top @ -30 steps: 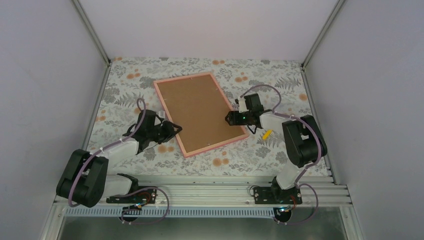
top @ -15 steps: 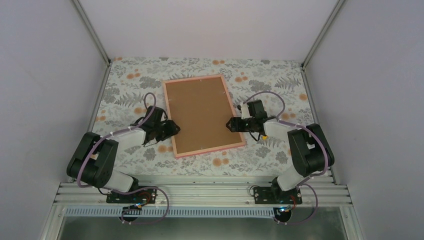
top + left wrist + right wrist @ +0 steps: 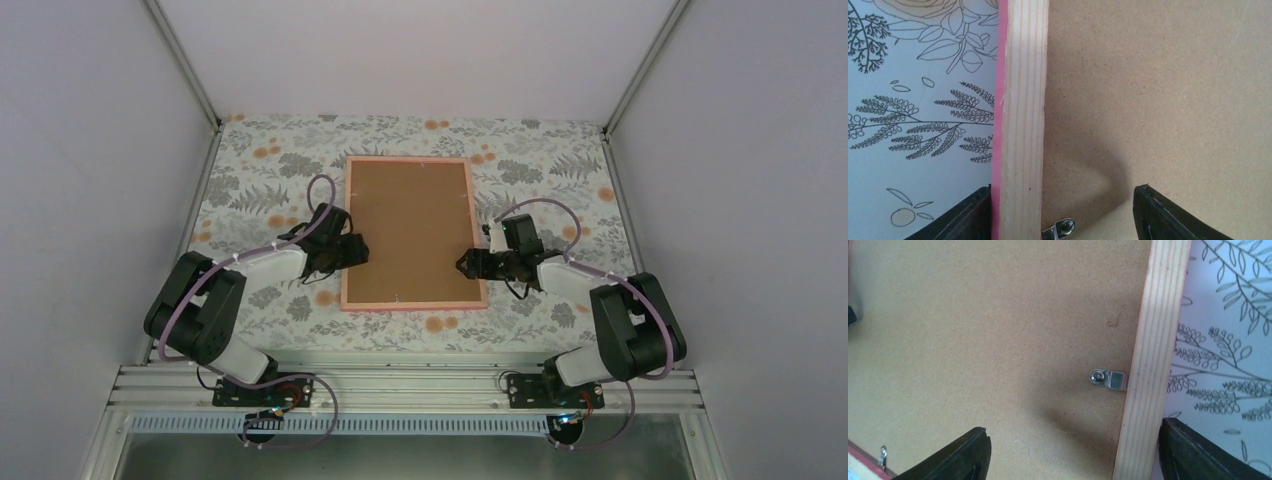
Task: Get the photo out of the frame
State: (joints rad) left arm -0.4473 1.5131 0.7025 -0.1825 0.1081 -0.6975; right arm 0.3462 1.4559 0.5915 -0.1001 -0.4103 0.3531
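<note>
The pink frame [image 3: 410, 301] lies face down on the floral cloth, its brown backing board [image 3: 410, 225] up and its sides square to the table. The photo is hidden under the board. My left gripper [image 3: 352, 250] is open and straddles the frame's left rail [image 3: 1020, 115], one finger on the cloth, the other over the board; a metal clip [image 3: 1060, 229] sits between them. My right gripper [image 3: 468, 265] is open and straddles the right rail [image 3: 1150, 365], just below a metal clip [image 3: 1108, 378].
The floral tablecloth [image 3: 260, 170] covers the table. Grey walls stand left, right and behind. The aluminium rail [image 3: 400, 385] with both arm bases runs along the near edge. Another small clip [image 3: 882, 455] shows on the frame's edge.
The frame has turned clockwise from tilted to square with the table. Both grippers moved with its side rails, the left one only a little, the right one down.
</note>
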